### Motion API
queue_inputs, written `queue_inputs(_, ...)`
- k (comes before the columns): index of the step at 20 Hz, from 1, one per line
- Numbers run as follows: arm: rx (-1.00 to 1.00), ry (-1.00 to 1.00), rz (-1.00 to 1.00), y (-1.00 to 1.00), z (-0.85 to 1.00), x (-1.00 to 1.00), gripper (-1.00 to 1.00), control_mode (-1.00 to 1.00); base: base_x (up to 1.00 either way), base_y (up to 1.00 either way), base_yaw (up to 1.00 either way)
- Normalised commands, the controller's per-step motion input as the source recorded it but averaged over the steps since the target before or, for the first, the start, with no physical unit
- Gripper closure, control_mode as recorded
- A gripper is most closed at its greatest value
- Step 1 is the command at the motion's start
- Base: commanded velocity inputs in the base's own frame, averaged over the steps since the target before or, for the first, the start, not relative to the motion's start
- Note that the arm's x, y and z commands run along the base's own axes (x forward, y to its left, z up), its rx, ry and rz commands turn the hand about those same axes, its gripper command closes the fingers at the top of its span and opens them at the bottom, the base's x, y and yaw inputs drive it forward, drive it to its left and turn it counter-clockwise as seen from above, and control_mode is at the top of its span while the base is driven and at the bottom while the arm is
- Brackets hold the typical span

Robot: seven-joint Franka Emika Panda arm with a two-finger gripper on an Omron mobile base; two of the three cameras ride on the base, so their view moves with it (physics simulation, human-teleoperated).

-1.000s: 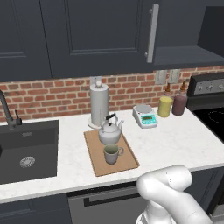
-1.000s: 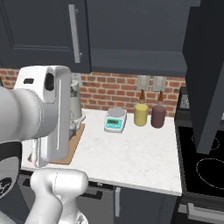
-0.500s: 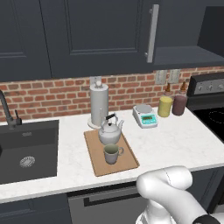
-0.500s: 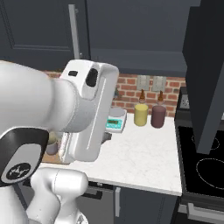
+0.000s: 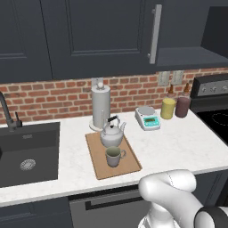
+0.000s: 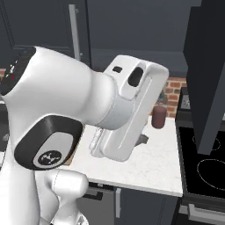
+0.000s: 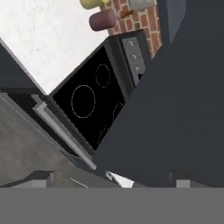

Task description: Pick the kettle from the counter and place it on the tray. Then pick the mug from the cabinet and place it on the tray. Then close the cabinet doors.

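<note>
Going left to right in the left base view: the dark inset sink (image 5: 26,153) sits in the white speckled counter (image 5: 178,144) with its black faucet (image 5: 8,111) behind it. Next comes the wooden tray (image 5: 99,156), and both task items are already on it: the silver kettle (image 5: 111,133) at the back and the mug (image 5: 114,156) just in front of it, nearly touching. The grey paper-towel holder (image 5: 100,107) stands right behind the tray against the brick wall. Further right there's the small white scale (image 5: 148,118), then a yellow jar (image 5: 168,108) and a dark-red jar (image 5: 182,107) side by side, and the black stove (image 5: 216,118) at the far right.

Up top, the cabinet (image 5: 187,55) has one of its cabinet doors (image 5: 102,38) shut on the left, bar handle (image 5: 154,33) at its edge, and the shelf is exposed. The other door (image 6: 205,74) swings out wide in the right base view.

The gripper's jaws are spread wide with nothing between them; the hand view looks down past the open door at the stove.
</note>
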Motion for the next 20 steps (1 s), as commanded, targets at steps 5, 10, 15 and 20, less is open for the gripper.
queue_inputs(5,-0.04,-0.17,0.0,-0.56,0.0,-0.25,-1.0,-1.0,0.0,0.0,0.0)
queue_inputs(10,-0.13,-0.08,0.0,-0.41,0.0,-0.22,-1.0,-1.0,0.0,0.0,0.0)
queue_inputs(15,-0.12,0.0,-0.09,-0.21,0.06,-0.22,-1.0,-1.0,0.0,0.0,0.0)
queue_inputs(20,-0.12,0.0,-0.09,-0.23,0.02,-0.12,-1.0,-1.0,0.0,0.0,0.0)
